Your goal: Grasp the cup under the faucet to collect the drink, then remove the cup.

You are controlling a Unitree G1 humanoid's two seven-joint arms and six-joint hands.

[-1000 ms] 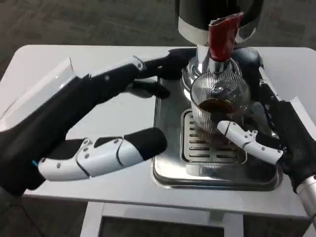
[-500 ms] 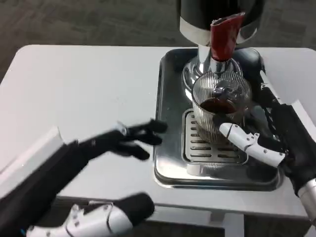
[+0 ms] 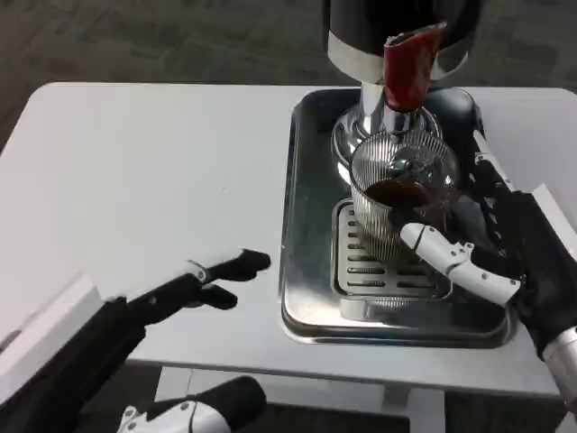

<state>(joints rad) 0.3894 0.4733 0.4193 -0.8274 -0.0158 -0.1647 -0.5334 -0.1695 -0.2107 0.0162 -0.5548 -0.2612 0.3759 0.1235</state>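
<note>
right hand around cup

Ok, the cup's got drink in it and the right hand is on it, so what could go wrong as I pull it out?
Spill: the ribbed glass cup holds dark liquid and the right hand grips it from the side, so a tilt or jerk could slosh it.

Snag: the red faucet lever hangs just above the rim; lifting straight up may hit it.

Catch: the cup sits on the slotted drip grate inside the raised steel tray; dragging it low could tip it.
</note>
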